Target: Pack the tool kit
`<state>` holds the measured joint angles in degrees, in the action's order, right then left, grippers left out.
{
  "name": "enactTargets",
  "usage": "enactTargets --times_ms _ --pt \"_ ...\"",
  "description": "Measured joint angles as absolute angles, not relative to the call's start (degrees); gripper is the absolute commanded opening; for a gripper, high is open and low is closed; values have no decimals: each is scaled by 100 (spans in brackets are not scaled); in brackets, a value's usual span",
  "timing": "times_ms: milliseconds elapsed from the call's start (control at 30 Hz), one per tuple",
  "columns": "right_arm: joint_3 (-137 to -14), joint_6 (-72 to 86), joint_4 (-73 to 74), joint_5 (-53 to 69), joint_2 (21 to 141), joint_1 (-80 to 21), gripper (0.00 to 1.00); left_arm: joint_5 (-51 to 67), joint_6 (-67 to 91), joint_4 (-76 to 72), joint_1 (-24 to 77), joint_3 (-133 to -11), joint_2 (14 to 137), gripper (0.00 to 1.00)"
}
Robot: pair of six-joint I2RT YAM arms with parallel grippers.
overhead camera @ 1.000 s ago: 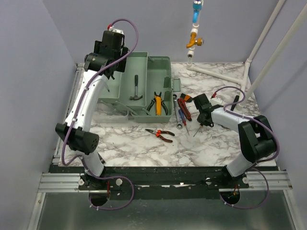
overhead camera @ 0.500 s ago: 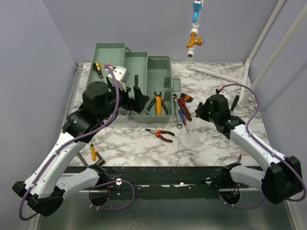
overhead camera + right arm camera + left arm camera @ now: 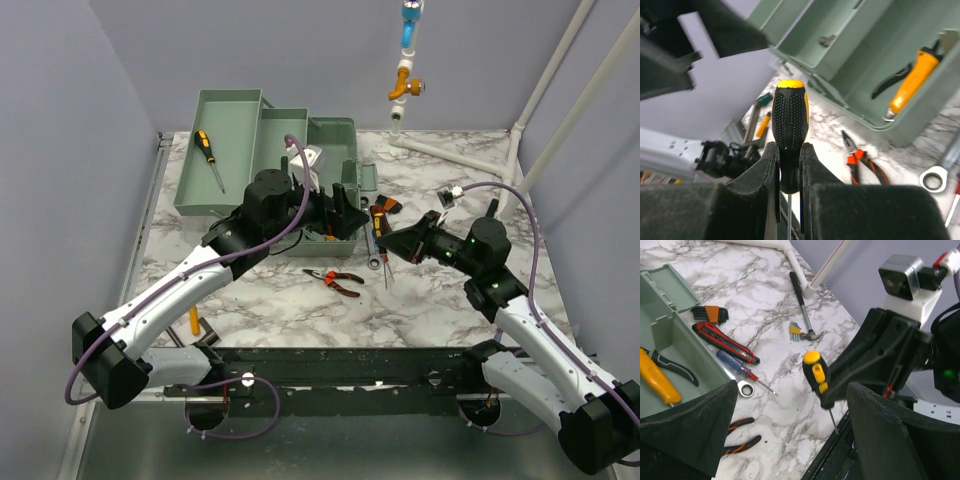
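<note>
The green tool box (image 3: pixel 325 140) stands open at the back left, with yellow-handled pliers (image 3: pixel 657 380) inside. My right gripper (image 3: pixel 393 241) is shut on a black and yellow screwdriver (image 3: pixel 789 127), held above the table with its shaft pointing down. It also shows in the left wrist view (image 3: pixel 816 377). My left gripper (image 3: pixel 345 207) is open and empty at the box's front right corner, facing the screwdriver, a short gap away. Orange pliers (image 3: pixel 335 281) lie in front of the box.
A red knife (image 3: pixel 722 340), hex keys (image 3: pixel 710 314), a blue and red screwdriver (image 3: pixel 737 372) and a wrench (image 3: pixel 745 388) lie right of the box. A hammer (image 3: pixel 802 300) lies further right. Another screwdriver (image 3: pixel 210 158) lies in the lid tray. A white pipe frame (image 3: pixel 455 150) stands at the back right.
My left arm swung down from over the box's left side to its front right corner. My right gripper lifted the screwdriver off the table and carried it left toward the left gripper.
</note>
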<state>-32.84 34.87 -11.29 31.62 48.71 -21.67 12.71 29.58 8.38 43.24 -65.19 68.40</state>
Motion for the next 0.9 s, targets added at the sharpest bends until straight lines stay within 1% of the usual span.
enactTargets --times_ms 67,133,233,433,567,600,667,767,833,900 --pt "-3249 3518 -1308 3516 4866 -2169 1 1273 3089 738 4329 -6672 7067 88" --pt "-3249 3555 -1448 3747 4875 -2167 1 1271 3194 652 4362 -6845 7290 84" --pt "-3249 3581 -1588 3997 4873 -2167 1 1284 3354 475 4412 -6982 7575 83" --pt "-3249 3594 -1649 4077 4862 -2169 1 1380 3562 344 4515 -6991 7918 83" --pt "-3249 3625 -1708 4077 4862 -2167 1 1417 3642 340 4591 -6991 7957 78" --pt "-3249 3651 -1747 4077 4866 -2167 1 1428 3669 316 4609 -6991 7957 74" --pt "-3249 3701 -1841 4077 4882 -2167 1 1463 3717 272 4619 -6989 7957 62" --pt "-3249 3769 -1975 4080 4943 -2167 1 1535 3776 237 4626 -6987 7959 32" --pt "-3249 3798 -2010 4080 4993 -2167 1 1610 3817 187 4650 -6984 7970 19" --pt "-3249 3815 -2008 4080 5050 -2167 1 1667 3859 123 4683 -6984 7990 0"
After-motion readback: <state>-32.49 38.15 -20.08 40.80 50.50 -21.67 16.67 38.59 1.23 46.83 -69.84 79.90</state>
